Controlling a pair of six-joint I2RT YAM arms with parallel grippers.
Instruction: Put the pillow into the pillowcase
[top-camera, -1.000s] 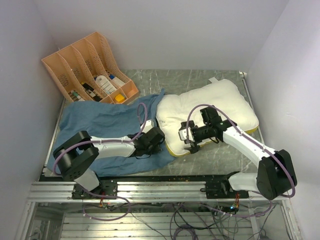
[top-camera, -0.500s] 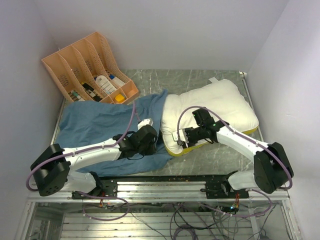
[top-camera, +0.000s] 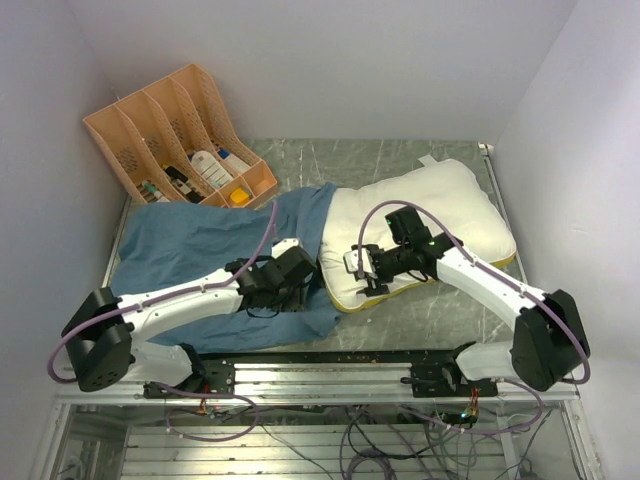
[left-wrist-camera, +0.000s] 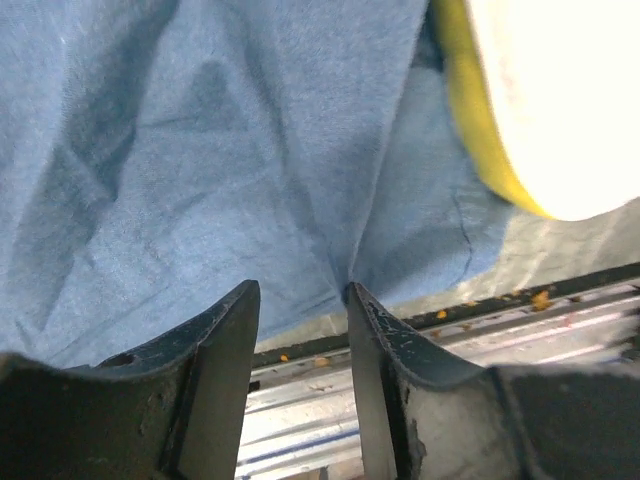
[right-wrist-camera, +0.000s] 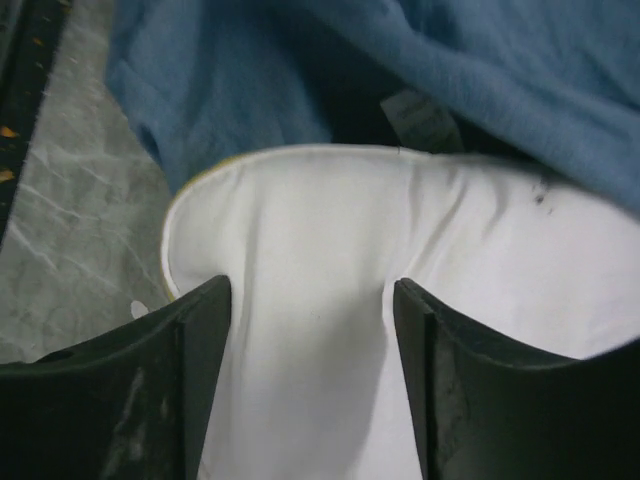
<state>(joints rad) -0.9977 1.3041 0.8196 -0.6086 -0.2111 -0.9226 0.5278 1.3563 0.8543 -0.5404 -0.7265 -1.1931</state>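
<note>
Pillow (top-camera: 440, 215) lies to the right, long axis running near-left to far-right, its near-left corner touching the right edge of the pillowcase (top-camera: 190, 245), which spreads away to the left. Right gripper (right-wrist-camera: 312, 282) is the farther one, jaws wide apart astride that corner, so the coming push likely goes leftward. Left gripper (left-wrist-camera: 300, 288) sits on the pillowcase's near right edge, fingers slightly apart, fabric puckered at one tip. One pillow, one pillowcase, two grippers.
</note>
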